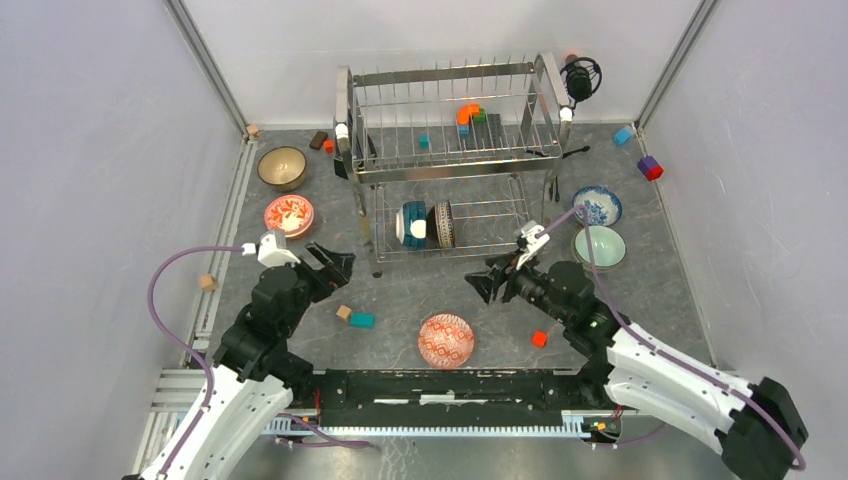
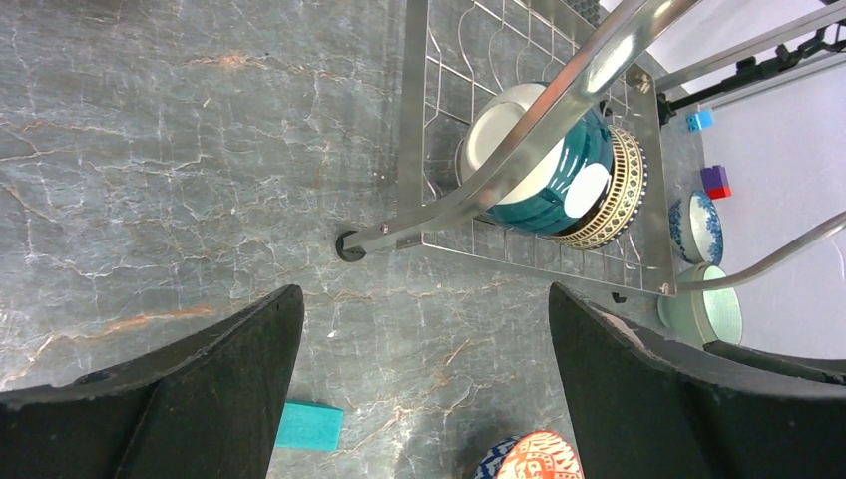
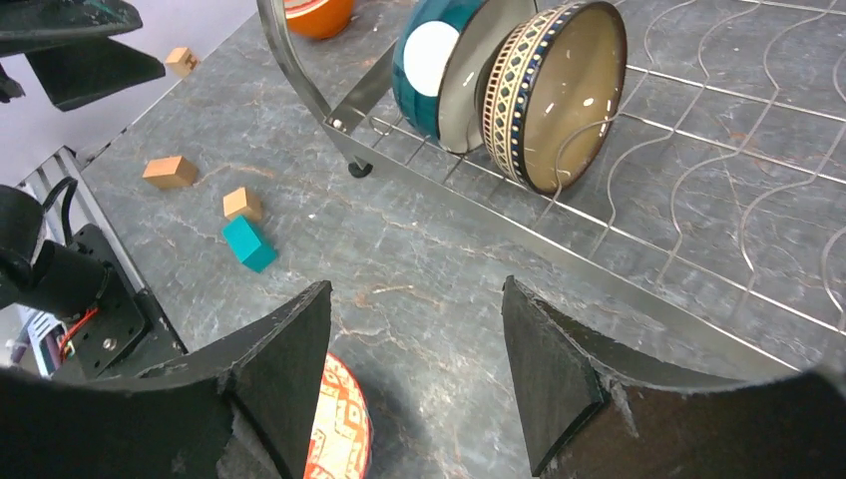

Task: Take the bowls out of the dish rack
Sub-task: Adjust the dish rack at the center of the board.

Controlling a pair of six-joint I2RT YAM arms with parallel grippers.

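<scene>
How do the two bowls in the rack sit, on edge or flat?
On edge. The teal bowl and the patterned bowl stand side by side on the rack's lower shelf, openings facing sideways.

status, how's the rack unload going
Left pincer open, right pincer open, both empty. Teal bowl, patterned bowl on edge, lower tier of rack. Its leg near teal bowl.
</scene>
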